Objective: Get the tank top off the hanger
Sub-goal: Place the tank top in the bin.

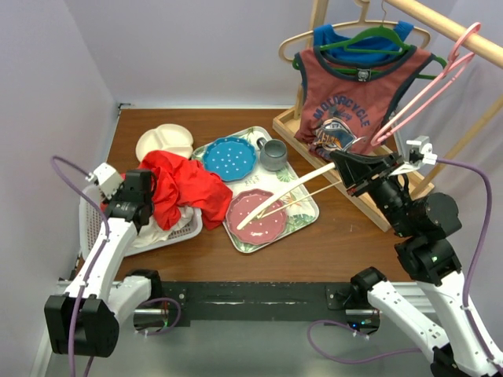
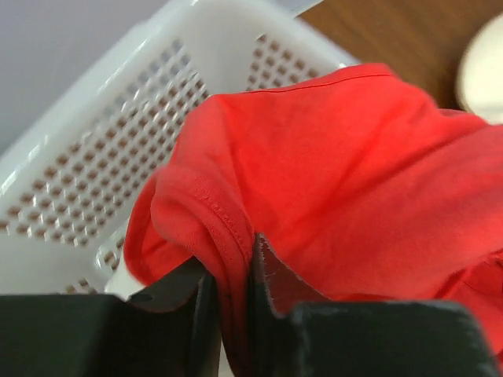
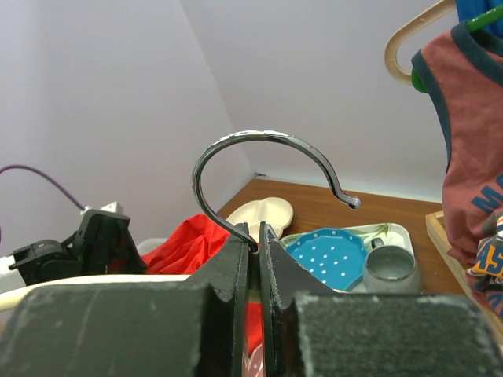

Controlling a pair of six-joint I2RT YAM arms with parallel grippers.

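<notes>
The red tank top (image 1: 185, 188) lies bunched over the white basket (image 1: 179, 231) at the left. A fold of the tank top (image 2: 330, 149) sits pinched between the jaws of my left gripper (image 2: 234, 267), above the basket's perforated wall (image 2: 94, 157). In the top view the left gripper (image 1: 151, 206) is at the cloth's left edge. My right gripper (image 1: 343, 166) is shut on the neck of the cream wooden hanger (image 1: 283, 196), which reaches bare over the tray. The hanger's metal hook (image 3: 259, 137) curves up out of the right gripper (image 3: 257, 232).
A tray (image 1: 310, 210) holds a blue dotted plate (image 1: 229, 157), a pink plate (image 1: 263, 220) and a grey mug (image 1: 273, 155). A cream divided plate (image 1: 165, 143) lies behind the basket. At back right a wooden rack carries a maroon printed top (image 1: 346, 98) and a pink hanger (image 1: 428, 86).
</notes>
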